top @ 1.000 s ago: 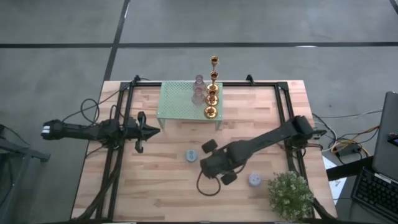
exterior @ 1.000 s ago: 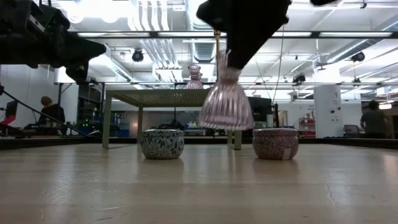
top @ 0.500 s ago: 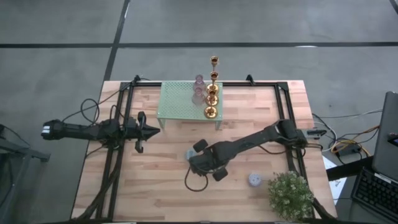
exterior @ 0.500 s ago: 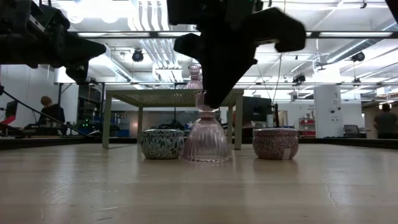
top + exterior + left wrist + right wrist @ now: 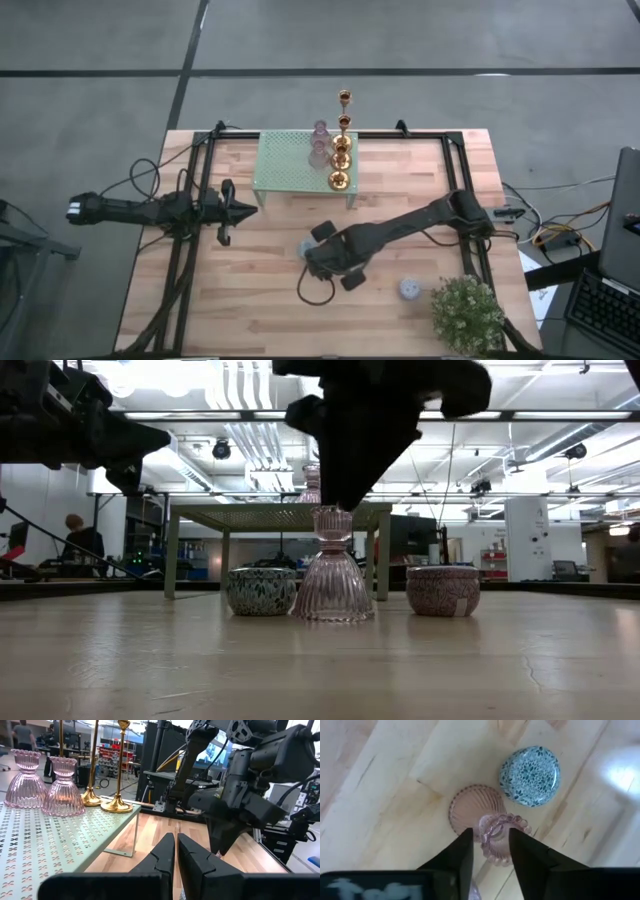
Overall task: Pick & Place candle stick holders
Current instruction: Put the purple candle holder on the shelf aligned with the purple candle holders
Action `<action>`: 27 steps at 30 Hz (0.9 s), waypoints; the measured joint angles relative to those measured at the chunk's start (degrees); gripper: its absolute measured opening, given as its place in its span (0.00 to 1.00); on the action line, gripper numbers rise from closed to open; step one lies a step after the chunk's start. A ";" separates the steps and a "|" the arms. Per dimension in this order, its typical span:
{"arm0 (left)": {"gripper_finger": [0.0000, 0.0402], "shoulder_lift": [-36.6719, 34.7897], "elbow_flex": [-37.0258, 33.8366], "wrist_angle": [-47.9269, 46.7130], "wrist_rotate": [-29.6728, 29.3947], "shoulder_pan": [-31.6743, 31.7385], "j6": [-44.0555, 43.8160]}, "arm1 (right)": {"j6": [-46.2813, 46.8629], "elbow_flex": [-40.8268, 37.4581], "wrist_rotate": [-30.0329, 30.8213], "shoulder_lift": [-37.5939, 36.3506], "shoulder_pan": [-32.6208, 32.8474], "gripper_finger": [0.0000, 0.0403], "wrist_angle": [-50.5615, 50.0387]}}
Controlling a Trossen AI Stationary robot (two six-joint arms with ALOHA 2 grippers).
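A pink glass candle stick holder (image 5: 333,575) stands upright on its flared base on the table, beside a squat blue-patterned round holder (image 5: 260,591). My right gripper (image 5: 490,832) points down over it, open, one finger on each side of its top cup (image 5: 502,827). In the high view the right gripper (image 5: 328,256) hides the holder. A squat pink-patterned round holder (image 5: 443,591) stands to the right. My left gripper (image 5: 175,851) waits shut and level at the table's left, beside the mint-green rack (image 5: 295,170), which bears two pink glass holders (image 5: 319,145) and gold sticks (image 5: 341,150). My right gripper comes from above, pointing down, with its fingers (image 5: 462,852) at the two sides of the pink glass holder's top cup (image 5: 496,845). I cannot tell whether they touch it. The holder stands upright with its base (image 5: 333,605) on the table.
A bushy potted plant (image 5: 465,312) stands at the near right corner, with the pink-patterned round holder (image 5: 409,289) just left of it. A laptop (image 5: 610,270) sits off the table's right edge. Bare wood lies along the near edge and at the near left.
My right gripper has gone down and toward the table's left with the pink glass holder. The holder hung clear of the table and now stands on its base beside the blue round holder. Its top cup now shows below the fingertips.
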 joint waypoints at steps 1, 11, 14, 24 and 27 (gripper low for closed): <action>0.06 0.00 0.00 0.02 0.02 0.00 0.00 | 0.59 0.00 0.10 -0.41 0.02 0.31 -0.40; 0.06 -0.01 0.00 4.56 -2.18 0.04 -10.87 | 8.75 -1.52 -5.09 -11.62 1.79 0.40 -5.06; 0.06 -0.08 0.08 8.19 -2.21 0.08 -17.03 | 11.96 -4.41 -5.59 -16.89 2.81 0.38 -3.27; 0.06 1.13 1.87 11.86 -8.35 -0.03 -22.59 | 18.57 -24.95 -5.39 -36.83 6.34 0.32 14.86; 0.08 3.72 3.43 15.44 -6.16 -1.01 -20.77 | 19.37 -32.47 -5.39 -42.48 6.94 0.31 21.31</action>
